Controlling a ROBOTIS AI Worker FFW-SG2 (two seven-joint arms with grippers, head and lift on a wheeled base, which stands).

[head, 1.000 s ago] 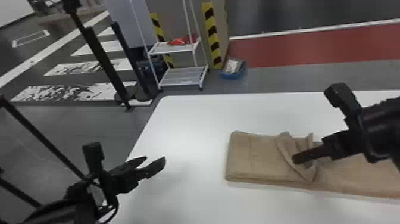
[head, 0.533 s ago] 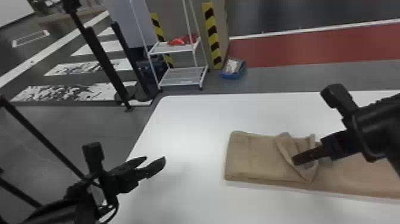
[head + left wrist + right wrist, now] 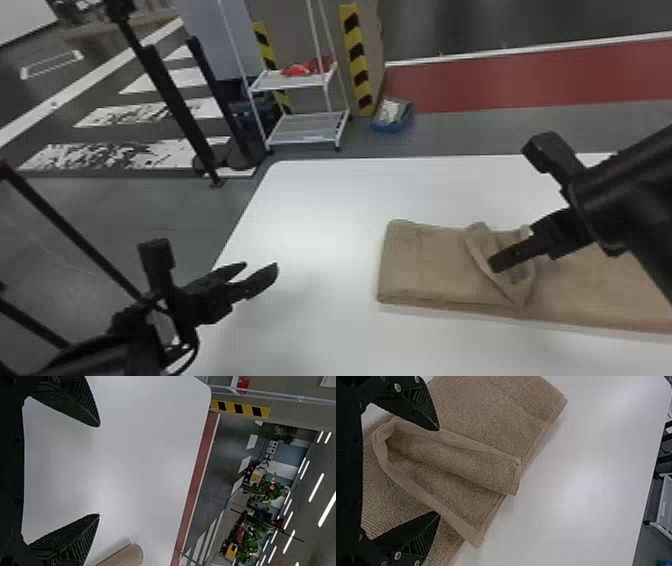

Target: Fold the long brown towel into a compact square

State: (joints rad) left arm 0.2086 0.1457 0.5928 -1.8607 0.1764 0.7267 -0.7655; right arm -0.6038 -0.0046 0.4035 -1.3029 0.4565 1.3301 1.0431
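Note:
On the table's right half lies the brown towel [image 3: 440,270], its left part folded over and the rest running out to the right edge. The folded layer's end is rumpled into a raised loop. My right gripper [image 3: 505,260] is over this loop; in the right wrist view the right gripper [image 3: 440,471] stands open, its fingers on either side of the bunched towel [image 3: 455,463]. My left gripper [image 3: 260,272] is parked at the table's left edge; in the left wrist view the left gripper [image 3: 99,471] is open over bare table, with the towel's end [image 3: 125,558] beyond one finger.
The white table [image 3: 320,210] has bare surface between the left gripper and the towel, and behind the towel. Past its far edge stand a white shelf rack [image 3: 307,125] and a blue bin [image 3: 392,117] on the floor.
The right arm's wrist has shifted and turned slightly, while its fingertips stay near the rumpled loop. The towel looks nearly the same, and the left arm has kept still.

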